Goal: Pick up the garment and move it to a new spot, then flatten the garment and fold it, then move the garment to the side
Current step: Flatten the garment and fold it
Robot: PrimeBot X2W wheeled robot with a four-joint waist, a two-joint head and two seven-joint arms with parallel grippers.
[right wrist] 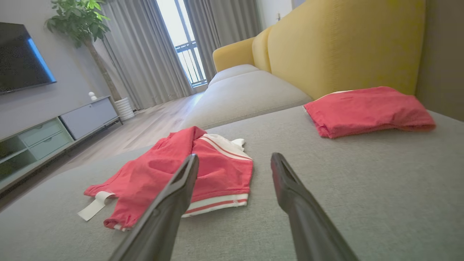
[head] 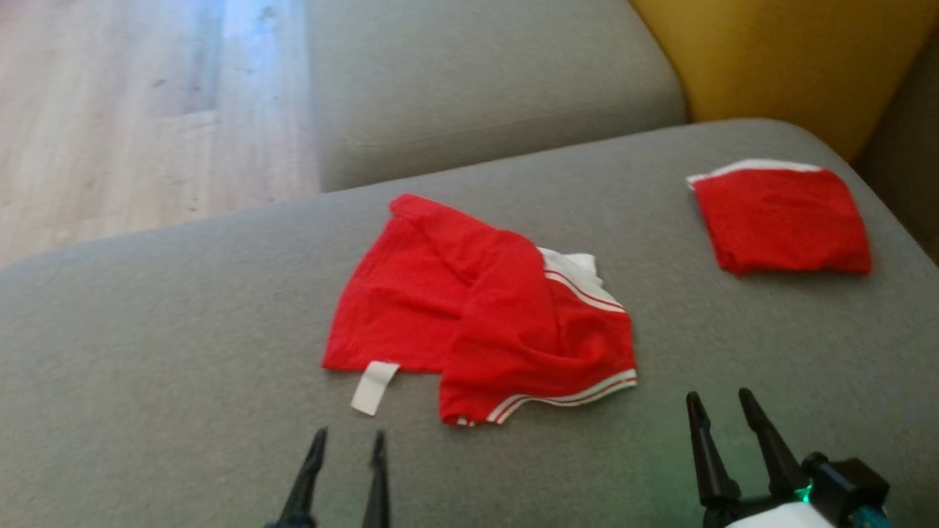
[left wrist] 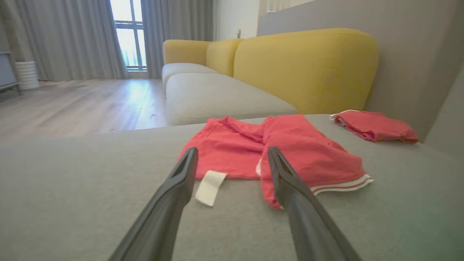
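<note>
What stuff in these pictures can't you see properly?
- White tag on the crumpled red garment, head view: any writing is too small and blurred.
- Crumpled red garment's full shape: hidden by its own folds.
- Folded red garment: its top layer hides what is tucked inside.
- Left gripper, head view: the bottom edge cuts off its base.
- TV, right wrist view: cut off by the left edge.

Seating: we see a grey sofa cushion [head: 147,411] with yellow backrests [left wrist: 304,69] behind it.
Floor: pale wood planks [left wrist: 79,105], glossy where we catch daylight.
Window: tall panes [left wrist: 128,36], bright between grey curtains [left wrist: 72,36].
Wall side: on a grey wall [right wrist: 69,61] we find a dark television [right wrist: 20,61], below it a low grey cabinet [right wrist: 87,117], beside that a leafy potted plant [right wrist: 78,18].
</note>
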